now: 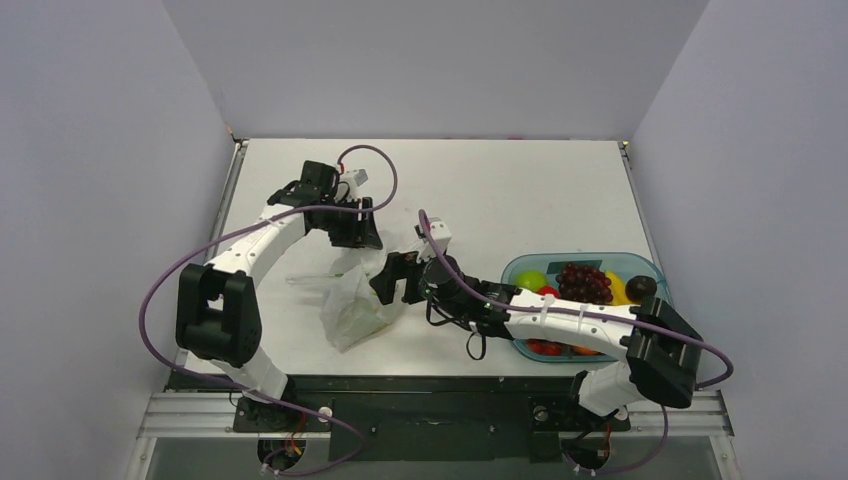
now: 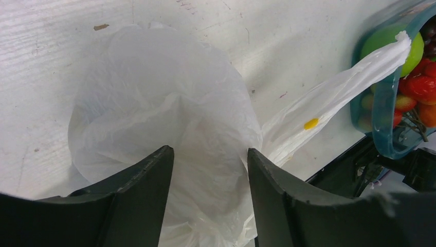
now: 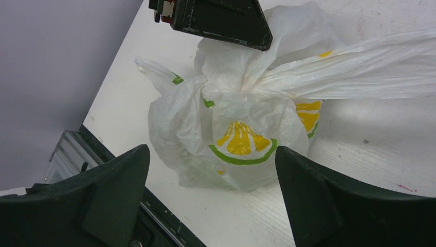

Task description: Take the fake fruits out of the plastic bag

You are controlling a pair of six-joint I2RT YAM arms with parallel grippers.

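The plastic bag (image 1: 355,312) stands crumpled near the table's front edge, white with lemon-slice prints (image 3: 241,141). Its neck is bunched, and one handle (image 3: 360,69) stretches off to the right. My left gripper (image 1: 352,238) comes down on the bag's top, with bunched film filling the gap between its fingers (image 2: 210,152). My right gripper (image 1: 386,284) is wide open and empty, level with the bag's right side (image 3: 211,150) and not touching it. Fake fruits lie in the teal tray (image 1: 640,262): a green apple (image 1: 530,280), grapes (image 1: 583,282), a banana (image 1: 617,288) and strawberries (image 2: 421,87). What the bag holds is hidden.
The teal tray sits at the right front, beside my right arm's forearm (image 1: 560,315). The table's black front rail (image 3: 154,216) runs just below the bag. Purple cables loop over both arms. Grey walls close the table on three sides.
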